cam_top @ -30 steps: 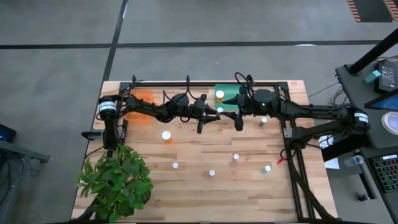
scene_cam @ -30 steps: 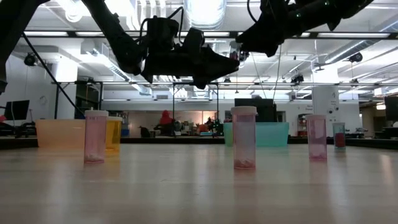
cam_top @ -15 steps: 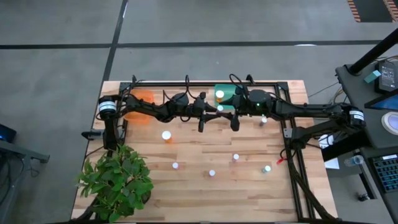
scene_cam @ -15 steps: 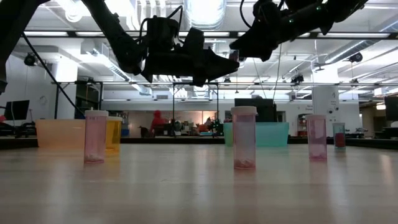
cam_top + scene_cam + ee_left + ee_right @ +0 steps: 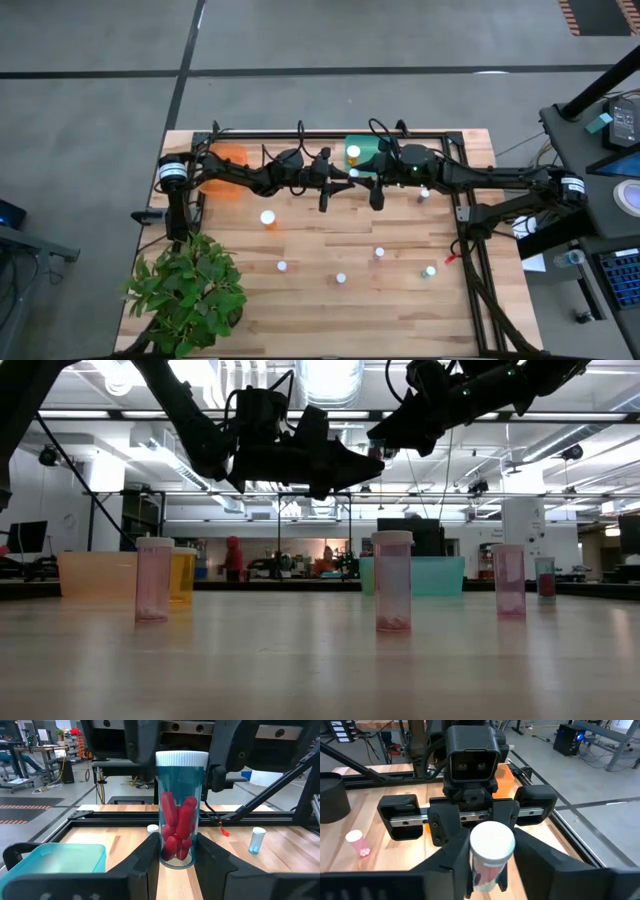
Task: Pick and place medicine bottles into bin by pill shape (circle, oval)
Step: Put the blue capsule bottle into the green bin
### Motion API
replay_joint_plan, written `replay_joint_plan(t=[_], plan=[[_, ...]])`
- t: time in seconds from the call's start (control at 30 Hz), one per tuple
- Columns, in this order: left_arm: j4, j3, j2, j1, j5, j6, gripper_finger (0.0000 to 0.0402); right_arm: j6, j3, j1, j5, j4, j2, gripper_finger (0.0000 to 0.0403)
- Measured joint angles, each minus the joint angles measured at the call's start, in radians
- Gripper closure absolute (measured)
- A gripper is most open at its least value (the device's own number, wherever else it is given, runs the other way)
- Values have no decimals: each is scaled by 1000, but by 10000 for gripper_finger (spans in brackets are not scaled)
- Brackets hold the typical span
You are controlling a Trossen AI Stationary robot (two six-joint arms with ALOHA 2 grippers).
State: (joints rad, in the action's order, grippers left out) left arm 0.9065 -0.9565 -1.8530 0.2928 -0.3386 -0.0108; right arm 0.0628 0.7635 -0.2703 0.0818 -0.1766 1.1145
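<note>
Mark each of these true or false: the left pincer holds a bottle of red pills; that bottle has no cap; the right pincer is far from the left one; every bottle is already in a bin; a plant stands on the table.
1. The left pincer holds a bottle of red pills. True.
2. That bottle has no cap. False: a white cap is on it.
3. The right pincer is far from the left one. False: it is right at the held bottle, facing the left pincer.
4. Every bottle is already in a bin. False: several stand on the table, such as the pink one.
5. A plant stands on the table. True.
</note>
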Motion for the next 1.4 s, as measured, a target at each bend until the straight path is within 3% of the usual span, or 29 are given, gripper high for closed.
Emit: replay_joint_plan(t=[0.13,0.27,0.5,0.73,1.1,1.4], plan=[[0,0,0,0,0,3,322,-1,0,0,-1,1,0,308],[-6,0,0,0,0,6,312,-11,0,0,-3,11,0,306],[-6,1,0,5,-2,3,236,-14,0,-3,-17,14,0,293],[-19,1,21,39,-2,2,183,-28,0,-4,-137,59,0,297],[-34,13,73,96,-2,-49,178,-49,0,-42,-243,144,0,296],[-34,8,102,147,3,-50,178,-92,-73,-197,-243,99,2,296]])
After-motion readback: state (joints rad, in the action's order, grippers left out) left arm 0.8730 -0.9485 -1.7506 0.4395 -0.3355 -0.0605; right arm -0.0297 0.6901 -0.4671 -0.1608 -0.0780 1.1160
